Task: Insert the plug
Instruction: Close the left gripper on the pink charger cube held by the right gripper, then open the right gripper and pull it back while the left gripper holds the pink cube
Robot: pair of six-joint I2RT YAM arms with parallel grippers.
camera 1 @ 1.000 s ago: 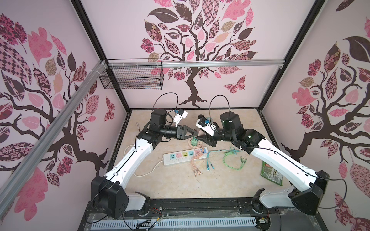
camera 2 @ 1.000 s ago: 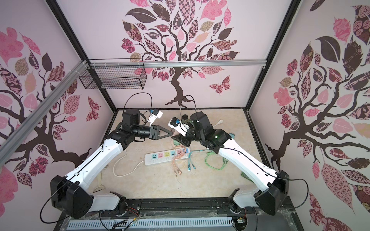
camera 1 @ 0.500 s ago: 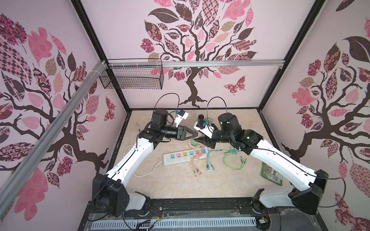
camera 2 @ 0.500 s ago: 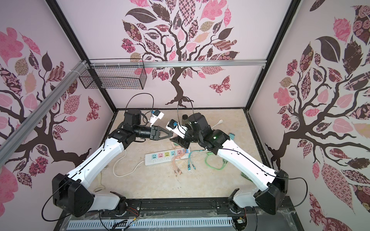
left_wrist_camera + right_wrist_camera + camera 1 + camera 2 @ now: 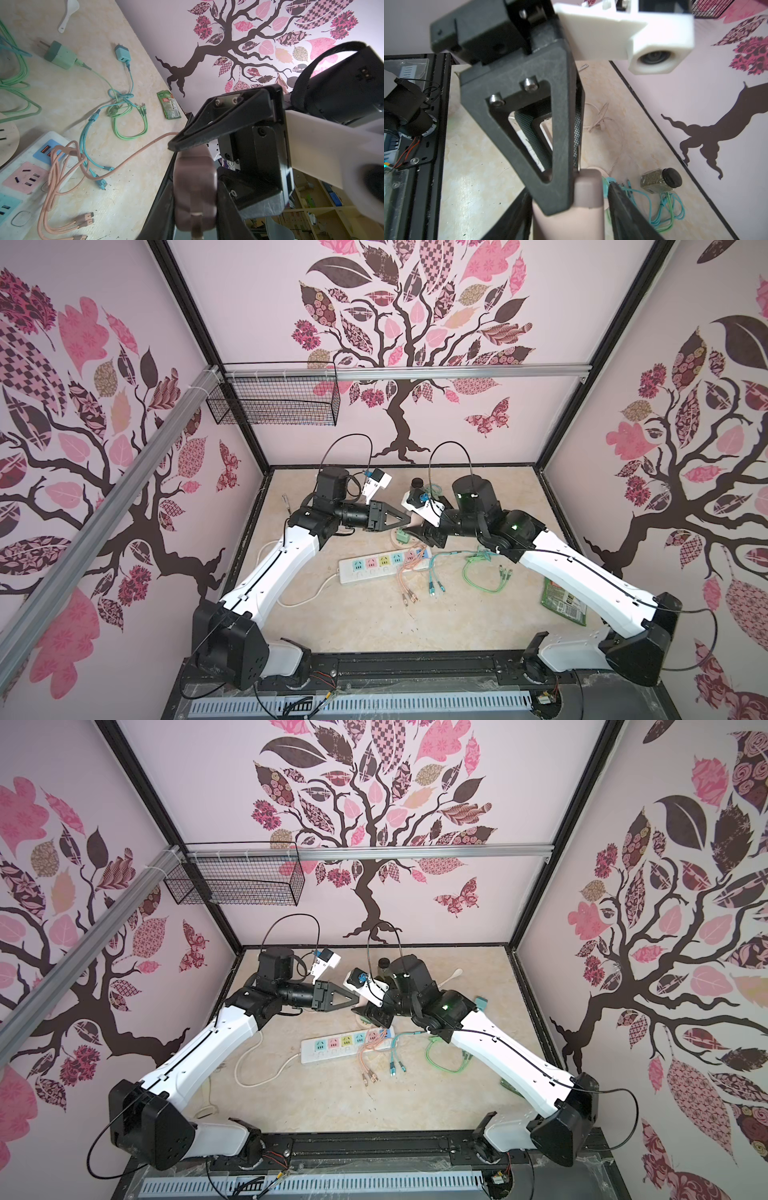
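the left gripper (image 5: pixel 405 523) and right gripper (image 5: pixel 417 529) meet tip to tip above the table (image 5: pixel 374 626), just behind the strip (image 5: pixel 376 568). in both top views the plug (image 5: pixel 362 1004) is only a pale pink speck between them, and which one has it cannot be told there.

the left wrist view shows more. the plug (image 5: pixel 195 187) sits pinched between the left fingers (image 5: pixel 228 207), which are only narrowly parted. a pink cable (image 5: pixel 135 153) runs from behind the right gripper's finger down to the table and over the strip.

the right wrist view gives the other side. a right finger (image 5: pixel 629 207) stands off the plug with a gap beside it, so the right jaws are parted wider than the plug and are not gripping it.

this view also shows a jar (image 5: pixel 658 182) standing on the table. the left wrist view shows a green charger (image 5: pixel 62 56) and a teal charger (image 5: pixel 122 54) lying apart from the strip.
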